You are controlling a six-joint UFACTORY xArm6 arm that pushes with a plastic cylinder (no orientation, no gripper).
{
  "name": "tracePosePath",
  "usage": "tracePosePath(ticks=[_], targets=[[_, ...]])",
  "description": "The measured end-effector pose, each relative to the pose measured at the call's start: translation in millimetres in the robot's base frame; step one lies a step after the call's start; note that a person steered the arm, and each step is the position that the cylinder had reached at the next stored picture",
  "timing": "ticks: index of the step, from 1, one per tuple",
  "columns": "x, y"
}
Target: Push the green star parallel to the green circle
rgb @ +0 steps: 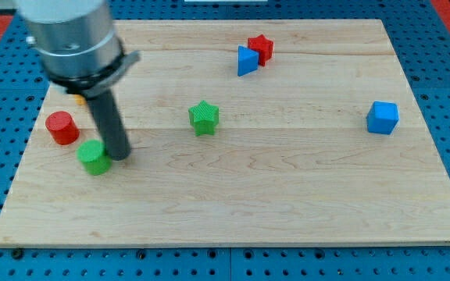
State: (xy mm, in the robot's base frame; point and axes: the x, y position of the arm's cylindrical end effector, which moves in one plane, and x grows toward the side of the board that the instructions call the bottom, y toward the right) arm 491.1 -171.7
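Note:
The green star (204,117) lies near the middle of the wooden board, left of centre. The green circle (94,157) lies at the view's left, lower than the star. My tip (121,155) stands on the board just right of the green circle, touching or nearly touching it, and well left of and below the star. The rod rises to the arm's grey body at the view's top left.
A red cylinder (62,127) sits left of the rod. A blue triangle (246,61) and a red star (261,48) touch at the top centre. A blue cube (382,117) is at the right. A small orange block (78,100) peeks from behind the arm.

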Motion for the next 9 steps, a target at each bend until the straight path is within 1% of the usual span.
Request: tracePosePath(ticks=[1,2,3,4,5,6,7,8,9], targets=[[4,-24],[1,50],[-28,177],[-55,228],[-91,194],[-58,159],[-23,147],[-43,163],[-86,168]])
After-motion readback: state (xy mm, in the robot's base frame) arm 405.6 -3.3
